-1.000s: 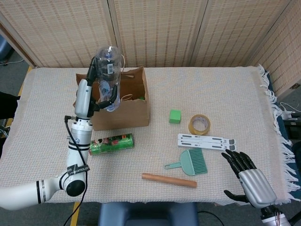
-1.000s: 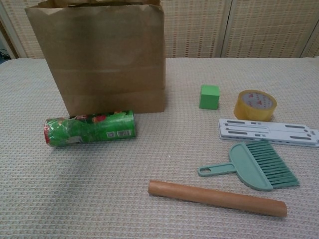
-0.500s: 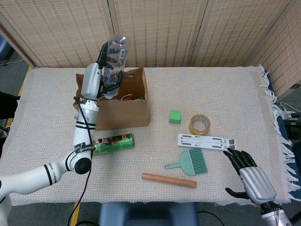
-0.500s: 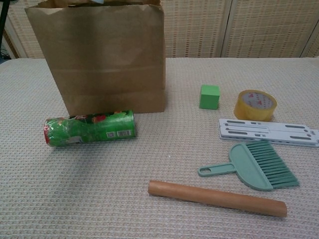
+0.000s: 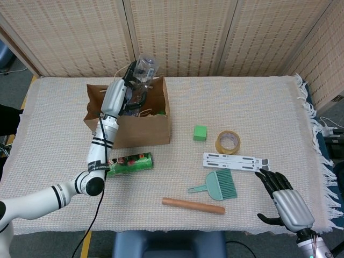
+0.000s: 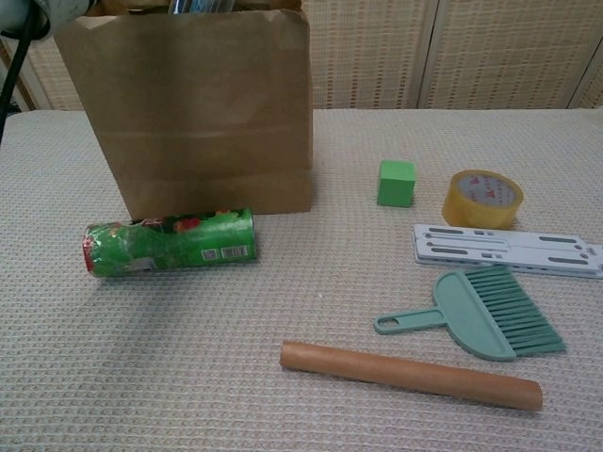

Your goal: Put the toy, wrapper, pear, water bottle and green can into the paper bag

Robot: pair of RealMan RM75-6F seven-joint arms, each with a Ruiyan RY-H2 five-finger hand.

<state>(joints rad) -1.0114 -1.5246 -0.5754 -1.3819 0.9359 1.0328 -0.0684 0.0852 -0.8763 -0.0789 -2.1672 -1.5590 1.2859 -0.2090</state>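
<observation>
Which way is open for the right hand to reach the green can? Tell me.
Probably from above and from the right: the right hand sits far across the table from the green can, with only the low brush and wooden rod between.

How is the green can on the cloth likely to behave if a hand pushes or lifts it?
The can lies on its side, so a push across it would probably roll it. Its wall looks crumpled, so it is likely thin and light, and may dent under the fingers.
</observation>
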